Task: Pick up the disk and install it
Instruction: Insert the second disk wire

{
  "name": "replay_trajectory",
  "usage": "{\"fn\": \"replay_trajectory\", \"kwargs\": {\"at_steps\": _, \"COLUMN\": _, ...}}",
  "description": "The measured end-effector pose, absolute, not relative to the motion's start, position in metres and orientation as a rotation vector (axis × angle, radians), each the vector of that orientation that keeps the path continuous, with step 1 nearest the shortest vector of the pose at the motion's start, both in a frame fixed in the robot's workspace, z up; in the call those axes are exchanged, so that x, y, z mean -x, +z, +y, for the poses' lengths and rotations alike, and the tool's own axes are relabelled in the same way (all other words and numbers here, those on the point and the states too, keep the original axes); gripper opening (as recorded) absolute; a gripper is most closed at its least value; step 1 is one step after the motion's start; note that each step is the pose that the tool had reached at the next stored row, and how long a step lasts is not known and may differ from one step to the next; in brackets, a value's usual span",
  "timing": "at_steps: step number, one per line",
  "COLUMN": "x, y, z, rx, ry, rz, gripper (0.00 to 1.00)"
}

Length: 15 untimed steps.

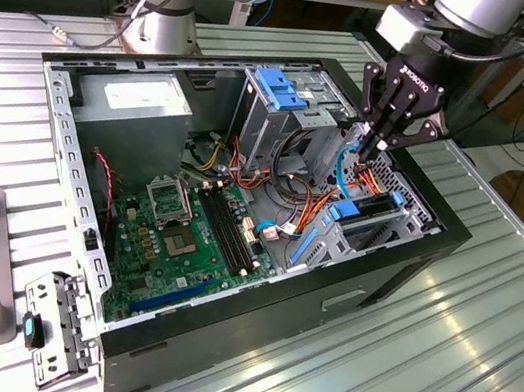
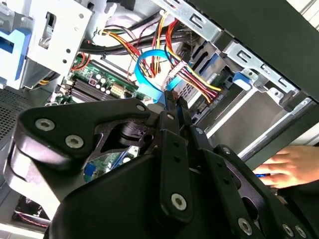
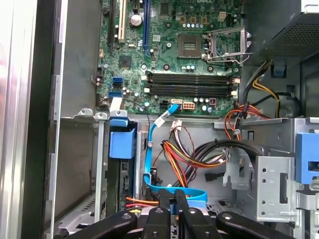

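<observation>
**Exterior view.** An open case (image 1: 423, 247) lies on its side on a ribbed metal tabletop (image 1: 474, 376). The arm (image 1: 473, 5) enters from above at the exterior view's right, with its wrist tilted down into the case's front corner. The jaws are drawn together, their tips just above the drive cage and beside a blue cable (image 1: 345, 175). The disk (image 1: 369, 208) sits in that cage just below the tips, with blue rail ends showing at both sides. A bare blue bracket (image 1: 283, 88) rests on the upper bay. The motherboard (image 1: 174, 231) fills the case floor, and the power supply (image 1: 142, 99) lies in the far corner.

**Second wrist view.** The black linkage fills the foreground. The fingertips (image 2: 173, 101) are closed to a narrow line and meet the loop of the blue cable (image 2: 149, 79), next to a bundle of red, yellow and black wires (image 2: 197, 79). It cannot be told whether they pinch the cable or only touch it. A person's hand (image 2: 291, 167) rests outside the case wall.

**First wrist view.** The closed fingertips (image 3: 165, 198) stand at the blue cable (image 3: 152, 149) where it curves flat across the cage. The disk (image 3: 122, 145) is seated edge-on in its slot to one side, apart from the tips, with its blue rail tab uppermost. The motherboard (image 3: 189, 50) lies beyond.
</observation>
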State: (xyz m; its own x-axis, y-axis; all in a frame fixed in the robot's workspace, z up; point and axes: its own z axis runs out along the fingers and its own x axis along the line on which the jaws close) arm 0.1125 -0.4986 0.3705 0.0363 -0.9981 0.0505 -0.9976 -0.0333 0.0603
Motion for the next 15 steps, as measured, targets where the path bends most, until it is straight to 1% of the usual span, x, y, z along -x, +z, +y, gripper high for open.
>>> {"fn": "replay_trajectory", "kwargs": {"at_steps": 2, "x": -0.109, "y": 0.371, "z": -0.499, "rx": -2.216, "ry": -0.024, "rz": -2.139, "gripper": 0.16}}
{"fn": "replay_trajectory", "kwargs": {"at_steps": 4, "x": -0.108, "y": 0.371, "z": -0.5, "rx": -2.248, "ry": -0.072, "rz": -2.163, "gripper": 0.16}}
{"fn": "replay_trajectory", "kwargs": {"at_steps": 6, "x": -0.107, "y": 0.37, "z": -0.503, "rx": -2.264, "ry": -0.096, "rz": -2.175, "gripper": 0.16}}
{"fn": "replay_trajectory", "kwargs": {"at_steps": 15, "x": -0.102, "y": 0.37, "z": -0.532, "rx": -2.28, "ry": -0.08, "rz": -2.182, "gripper": 0.16}}
